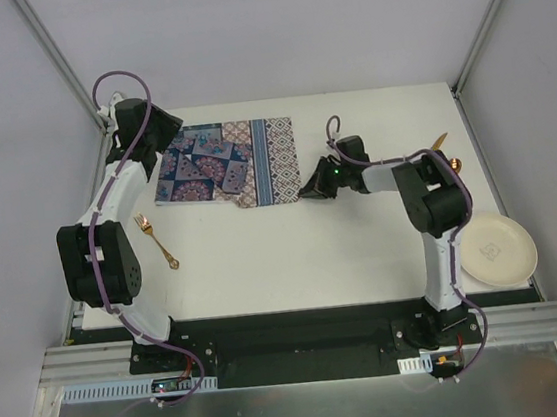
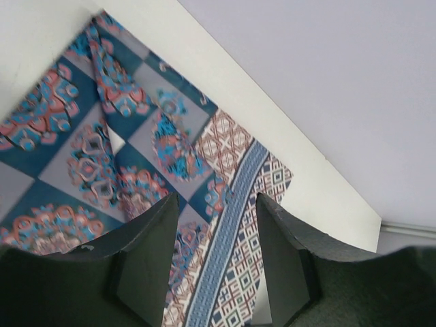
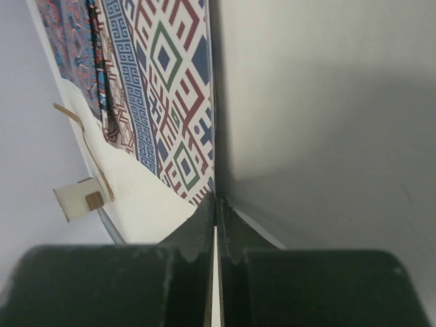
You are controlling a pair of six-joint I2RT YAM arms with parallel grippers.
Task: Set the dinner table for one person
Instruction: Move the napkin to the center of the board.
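As right jaws pinch placemat (image 1: 225, 164), plate (image 1: 516, 262) sits apart.

A white surface (image 1: 364, 249) carried a patterned blue-and-red mat (image 1: 253, 161) toward its far left; the mat's left part lay rumpled and folded, its striped right part flat; the left claw (image 1: 165, 141) hung over the mat's far left corner; the right claw (image 1: 308, 187) reached in from the right and met the mat's near right corner; a gold fork (image 1: 156, 240) lay on the bare surface near the left arm, apart from the mat; a cream plate (image 1: 497, 247) sat at the near right corner; gold cutlery (image 1: 441, 141) showed partly behind the right arm, by the right edge.
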